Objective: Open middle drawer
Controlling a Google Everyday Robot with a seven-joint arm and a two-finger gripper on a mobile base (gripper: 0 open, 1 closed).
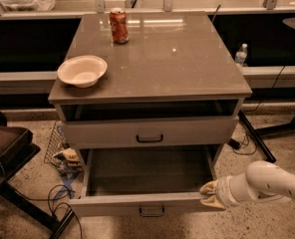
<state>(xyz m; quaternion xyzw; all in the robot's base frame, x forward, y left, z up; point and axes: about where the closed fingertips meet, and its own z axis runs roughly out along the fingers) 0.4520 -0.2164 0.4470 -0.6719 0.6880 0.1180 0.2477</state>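
Observation:
The middle drawer is pulled far out of the grey cabinet and shows a plain grey, empty inside. Its front carries a small black pull handle. My gripper, tan at the tip on a white arm, reaches in from the right. It sits at the right end of the drawer's front, touching or very near its corner.
The drawer above sits slightly out, with a dark gap over it. On the cabinet top stand a white bowl and a red can. A dark chair, cables and clutter are on the floor at left, a water bottle behind right.

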